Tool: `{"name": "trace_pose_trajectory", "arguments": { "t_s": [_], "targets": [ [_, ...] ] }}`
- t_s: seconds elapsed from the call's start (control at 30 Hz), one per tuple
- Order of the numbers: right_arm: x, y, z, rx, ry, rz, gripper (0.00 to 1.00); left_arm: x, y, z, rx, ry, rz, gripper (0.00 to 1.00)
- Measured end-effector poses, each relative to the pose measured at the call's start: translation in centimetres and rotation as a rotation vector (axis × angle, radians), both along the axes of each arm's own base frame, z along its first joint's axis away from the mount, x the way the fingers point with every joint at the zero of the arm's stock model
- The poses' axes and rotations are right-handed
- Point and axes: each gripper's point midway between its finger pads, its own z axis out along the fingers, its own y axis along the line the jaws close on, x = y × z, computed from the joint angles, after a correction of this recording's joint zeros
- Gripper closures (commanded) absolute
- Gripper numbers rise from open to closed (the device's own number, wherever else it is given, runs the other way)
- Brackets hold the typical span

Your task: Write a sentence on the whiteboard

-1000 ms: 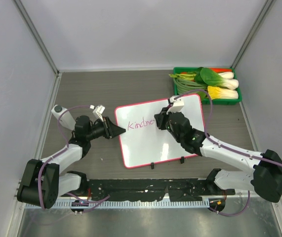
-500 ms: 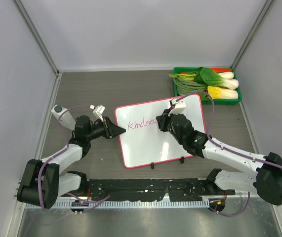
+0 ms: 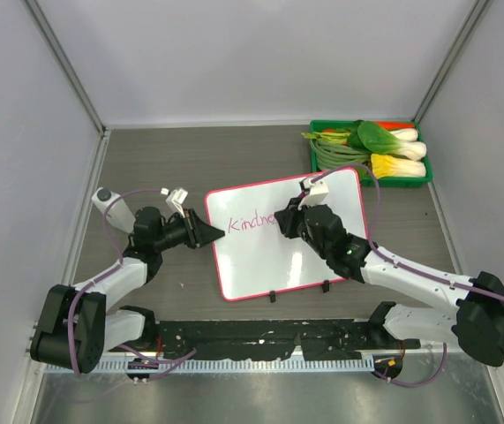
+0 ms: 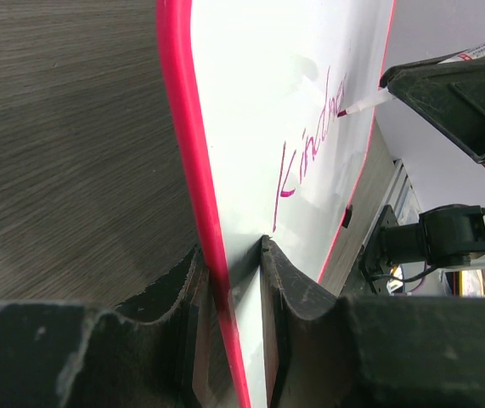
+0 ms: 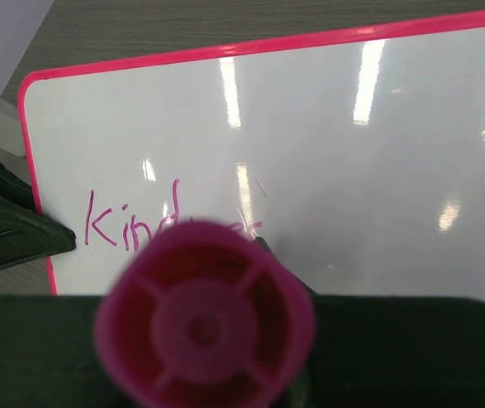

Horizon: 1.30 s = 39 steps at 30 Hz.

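Note:
The whiteboard [image 3: 260,261] is tilted up off the table, pink-framed, with two black clips on its near edge. My left gripper [image 3: 219,234] is shut on its left edge; in the left wrist view the fingertips [image 4: 269,255] pinch the frame of the whiteboard [image 4: 259,102]. The sentence [image 3: 252,222] reads "Kindne" in pink cursive, also seen as the sentence [image 4: 310,144] and the sentence [image 5: 123,225]. My right gripper [image 3: 289,217] is shut on a pink-tipped marker [image 5: 204,314], whose tip [image 4: 350,108] touches the board at the word's end.
A green tray [image 3: 424,179] of vegetables [image 3: 375,150] stands at the back right, close to the board's far right corner. Grey enclosure walls stand on the left, back and right. The left gripper [image 5: 8,234] shows at the board's left edge in the right wrist view.
My right gripper with the marker shifted slightly right, then back left at the word's end. The left gripper and the board have not moved.

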Motion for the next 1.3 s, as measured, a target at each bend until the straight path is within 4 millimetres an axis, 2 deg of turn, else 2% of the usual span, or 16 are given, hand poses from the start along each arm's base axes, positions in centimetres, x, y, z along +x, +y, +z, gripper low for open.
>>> {"name": "trace_pose_trajectory", "arguments": {
  "t_s": [0.23, 0.47, 0.7, 1.3],
  "targets": [
    [-0.1, 0.1, 0.5, 0.013, -0.009, 0.017, 0.99, 0.0, 0.0, 0.0, 0.0, 0.0, -0.001, 1.0],
    [0.8, -1.7, 2.4, 0.044, -0.051, -0.041, 0.99, 0.0, 0.0, 0.0, 0.0, 0.0, 0.0, 1.0],
    [1.8, -2.7, 1.3, 0.016, -0.032, -0.089, 0.98, 0.0, 0.0, 0.0, 0.0, 0.0, 0.0, 1.0],
    [1.8, -2.3, 1.0, 0.02, -0.026, -0.07, 0.98, 0.0, 0.0, 0.0, 0.0, 0.0, 0.0, 1.0]
  ]
}}
